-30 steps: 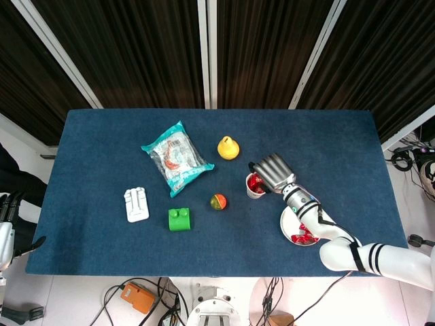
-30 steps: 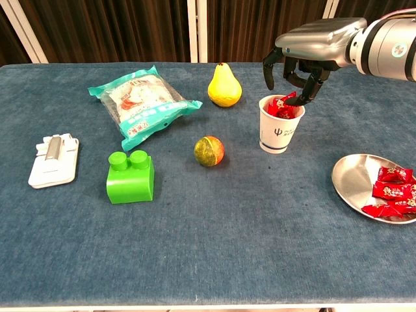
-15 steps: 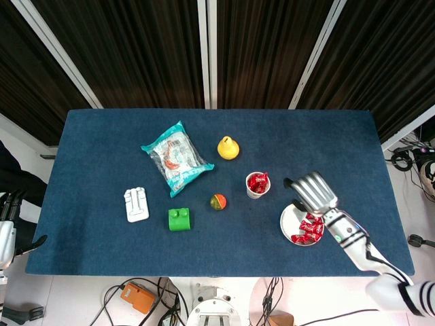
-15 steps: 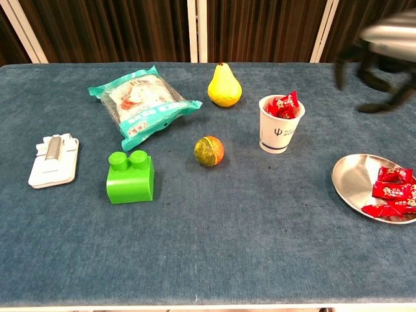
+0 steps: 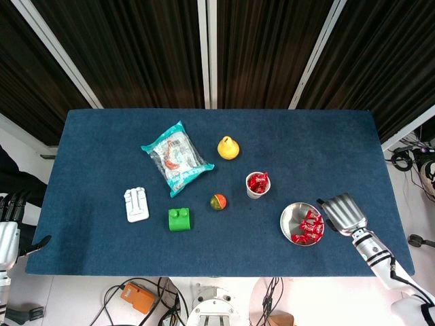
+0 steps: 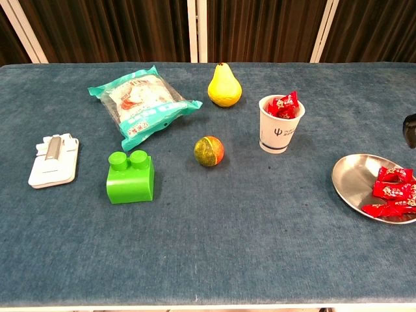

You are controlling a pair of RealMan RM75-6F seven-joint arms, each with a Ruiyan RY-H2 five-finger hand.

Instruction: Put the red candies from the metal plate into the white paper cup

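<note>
The white paper cup (image 5: 257, 186) (image 6: 280, 132) stands right of the table's middle with several red candies (image 6: 281, 105) sticking out of its top. The metal plate (image 5: 290, 221) (image 6: 351, 179) lies near the front right edge and carries several more red candies (image 5: 309, 227) (image 6: 390, 192). My right hand (image 5: 343, 212) hovers just right of the plate, its fingers mostly curled and nothing in it; the chest view shows only a dark fingertip (image 6: 409, 130) at the right border. My left hand (image 5: 9, 227) hangs off the table's left end, holding nothing.
A teal snack bag (image 5: 175, 157), a yellow pear (image 5: 228, 147), a small orange-green ball (image 5: 217, 202), a green block (image 5: 179, 219) and a white flat object (image 5: 136, 204) lie left of the cup.
My right hand has left the cup's mouth and swung back right and toward the front, past the plate. The candies in the cup sit about as high as before. The left arm has barely moved.
</note>
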